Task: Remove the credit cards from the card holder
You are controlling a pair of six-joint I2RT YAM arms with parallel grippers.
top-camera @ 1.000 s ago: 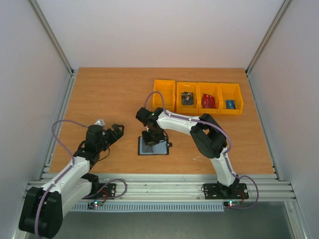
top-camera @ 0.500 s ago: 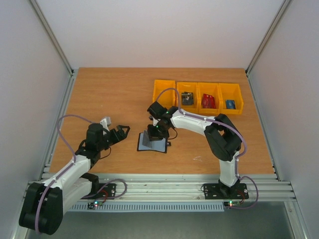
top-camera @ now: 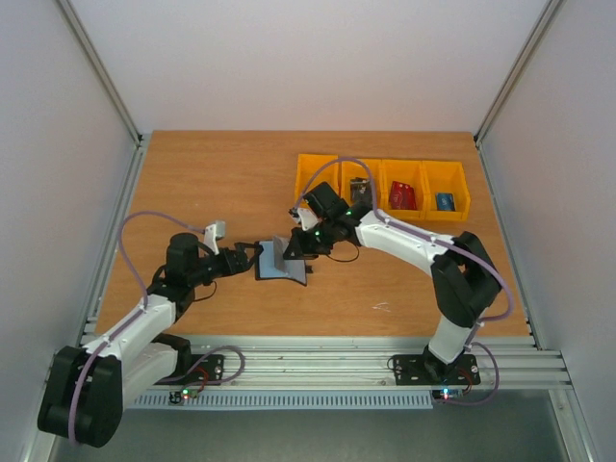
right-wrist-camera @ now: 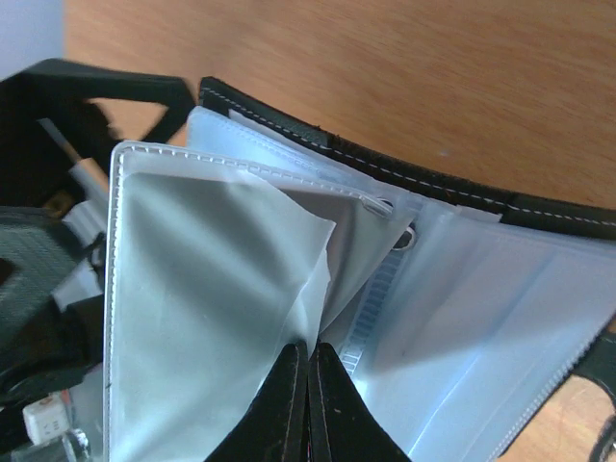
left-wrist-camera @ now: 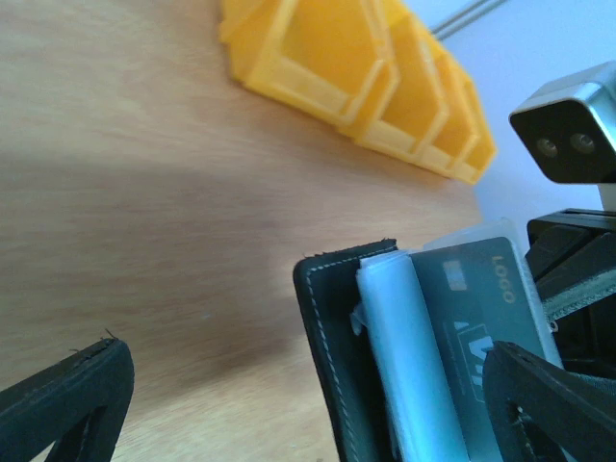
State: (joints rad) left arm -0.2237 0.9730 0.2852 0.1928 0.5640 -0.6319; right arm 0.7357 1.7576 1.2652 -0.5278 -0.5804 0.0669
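Note:
The card holder [top-camera: 279, 261] is a black wallet with clear plastic sleeves, lifted off the table and tilted. My right gripper [top-camera: 295, 246] is shut on one clear sleeve [right-wrist-camera: 221, 289] of it, its fingertips [right-wrist-camera: 298, 385] pressed together. The black stitched edge [right-wrist-camera: 385, 166] of the card holder runs across the right wrist view. My left gripper [top-camera: 253, 257] is open at the card holder's left edge. In the left wrist view the card holder [left-wrist-camera: 339, 337] stands between my wide-open fingers [left-wrist-camera: 67, 399]. A dark credit card [left-wrist-camera: 481, 308] with pale lettering shows inside a sleeve.
Several yellow bins [top-camera: 316, 183] stand in a row at the back right. One holds a red card [top-camera: 402, 196], another a blue card [top-camera: 444, 201], another a dark object [top-camera: 361, 190]. The bins also show in the left wrist view [left-wrist-camera: 337, 58].
My right gripper has lifted the card holder off the table, tilting it. My left gripper has moved right, up to the holder's edge.

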